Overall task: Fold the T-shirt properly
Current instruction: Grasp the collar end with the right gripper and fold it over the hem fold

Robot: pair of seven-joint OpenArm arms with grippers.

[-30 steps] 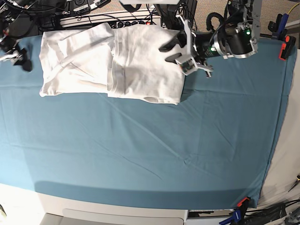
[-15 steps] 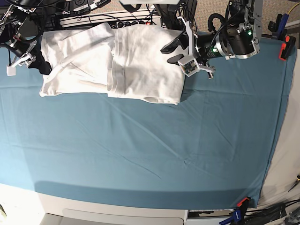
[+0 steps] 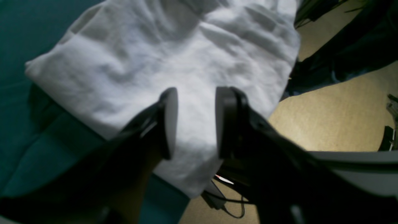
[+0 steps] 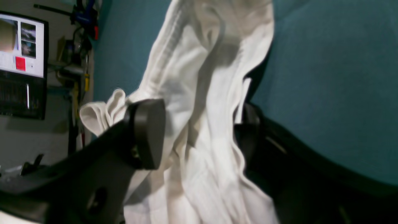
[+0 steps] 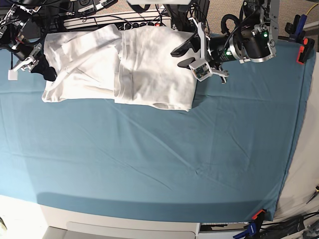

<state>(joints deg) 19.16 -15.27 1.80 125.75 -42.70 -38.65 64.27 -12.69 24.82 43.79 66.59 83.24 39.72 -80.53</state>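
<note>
The white T-shirt (image 5: 149,64) lies partly folded at the back of the teal table cloth (image 5: 149,164), one layer overlapping another near the middle. My left gripper (image 5: 178,56) hovers over the shirt's right part; in the left wrist view the gripper (image 3: 194,121) is open with the shirt (image 3: 186,56) below it. My right gripper (image 5: 44,67) is at the shirt's left edge; in the right wrist view the gripper (image 4: 199,133) is open with bunched shirt fabric (image 4: 202,77) between its wide-apart jaws.
Cables and a power strip (image 5: 124,22) run along the table's back edge behind the shirt. Orange clamps (image 5: 302,50) hold the cloth at the right edge and one (image 5: 256,215) at the front right corner. A monitor (image 4: 21,46) stands beyond the table.
My right gripper has moved in from the far left to the shirt's left edge. My left gripper has stayed nearly still over the shirt's right part.
</note>
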